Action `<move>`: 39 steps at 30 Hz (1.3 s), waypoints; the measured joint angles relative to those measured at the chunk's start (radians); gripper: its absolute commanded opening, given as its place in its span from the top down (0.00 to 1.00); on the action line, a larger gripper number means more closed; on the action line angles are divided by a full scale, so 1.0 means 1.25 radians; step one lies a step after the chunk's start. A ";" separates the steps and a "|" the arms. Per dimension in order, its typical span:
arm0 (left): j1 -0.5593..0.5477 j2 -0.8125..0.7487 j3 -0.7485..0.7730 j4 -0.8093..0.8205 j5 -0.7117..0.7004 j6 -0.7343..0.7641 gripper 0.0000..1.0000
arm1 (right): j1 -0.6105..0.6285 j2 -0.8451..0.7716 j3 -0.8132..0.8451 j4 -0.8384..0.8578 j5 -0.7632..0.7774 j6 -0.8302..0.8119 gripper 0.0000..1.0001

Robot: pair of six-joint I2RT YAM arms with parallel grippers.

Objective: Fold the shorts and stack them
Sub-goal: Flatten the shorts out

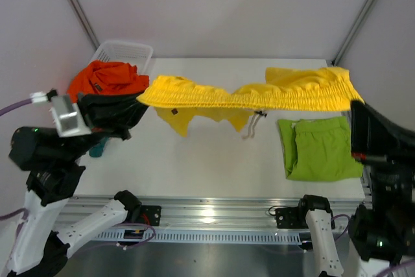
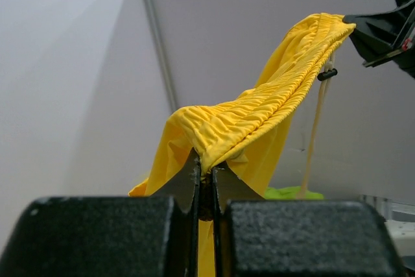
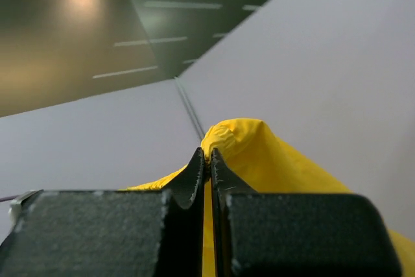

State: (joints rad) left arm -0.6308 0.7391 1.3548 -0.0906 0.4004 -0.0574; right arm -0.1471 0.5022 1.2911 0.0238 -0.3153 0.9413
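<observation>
The yellow shorts (image 1: 246, 95) hang stretched by the waistband in the air above the table, between my two grippers. My left gripper (image 1: 137, 100) is shut on the waistband's left end; in the left wrist view (image 2: 206, 168) the cloth (image 2: 253, 121) is pinched between the fingertips. My right gripper (image 1: 353, 100) is shut on the right end; the right wrist view (image 3: 208, 159) shows yellow cloth (image 3: 259, 154) in the jaws. Lime green shorts (image 1: 319, 148) lie folded on the table at the right. Orange shorts (image 1: 107, 77) sit heaped in the basket. A bit of teal cloth (image 1: 97, 149) shows under my left arm.
A white mesh basket (image 1: 126, 50) stands at the back left corner. The shorts' drawstrings (image 1: 254, 124) dangle over the middle of the white table (image 1: 214, 160). Frame posts stand at the back left and back right.
</observation>
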 measured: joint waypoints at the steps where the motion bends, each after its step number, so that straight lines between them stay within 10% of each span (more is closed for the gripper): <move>1: 0.000 -0.023 -0.001 0.003 0.020 -0.005 1.00 | 0.000 -0.033 0.010 -0.009 -0.001 0.000 1.00; 14: 0.000 -0.051 0.002 -0.079 0.060 -0.062 1.00 | -0.091 -0.128 0.062 -0.219 -0.050 0.029 1.00; 25: 0.005 0.278 -0.299 0.000 -0.131 -0.156 1.00 | -0.238 -0.027 -0.423 -0.256 -0.107 0.103 1.00; 32: 0.145 0.598 -0.316 0.025 -0.154 -0.221 1.00 | 0.193 0.393 -0.514 -0.085 0.201 0.075 1.00; 39: 0.260 0.959 0.101 -0.088 -0.176 -0.226 1.00 | 0.230 0.879 -0.224 0.117 0.308 0.061 1.00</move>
State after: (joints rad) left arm -0.3061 1.9377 1.4815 -0.2001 0.1802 -0.3405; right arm 0.1406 1.6012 1.0115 0.1696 0.0696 1.0176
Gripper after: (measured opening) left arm 0.027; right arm 0.018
